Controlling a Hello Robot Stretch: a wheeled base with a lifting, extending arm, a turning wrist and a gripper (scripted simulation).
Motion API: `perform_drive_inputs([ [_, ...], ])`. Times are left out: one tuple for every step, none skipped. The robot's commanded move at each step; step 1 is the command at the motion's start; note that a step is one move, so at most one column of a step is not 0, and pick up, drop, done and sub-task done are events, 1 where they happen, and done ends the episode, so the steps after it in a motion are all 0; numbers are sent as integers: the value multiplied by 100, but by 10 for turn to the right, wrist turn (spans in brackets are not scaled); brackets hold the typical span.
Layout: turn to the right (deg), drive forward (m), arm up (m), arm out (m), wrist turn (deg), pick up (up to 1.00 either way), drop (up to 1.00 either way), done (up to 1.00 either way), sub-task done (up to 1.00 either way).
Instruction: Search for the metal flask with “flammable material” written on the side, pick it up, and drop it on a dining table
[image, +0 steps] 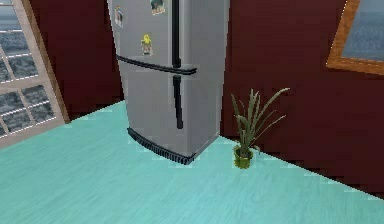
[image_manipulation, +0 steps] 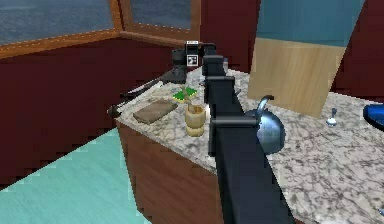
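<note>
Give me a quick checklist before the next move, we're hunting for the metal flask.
1. Flask identified: cannot tell; the metal vessel on the counter looks like a kettle.
2. End effector holding anything: cannot tell; things lie on the counter behind it.
3. Arm reaching over the counter: ok.
4. Way to a dining table: cannot tell; ahead stand a fridge and a potted plant.
</note>
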Motion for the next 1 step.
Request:
perform_drive_inputs([
  [0, 0, 0, 0, 420, 0, 0, 0, 0],
])
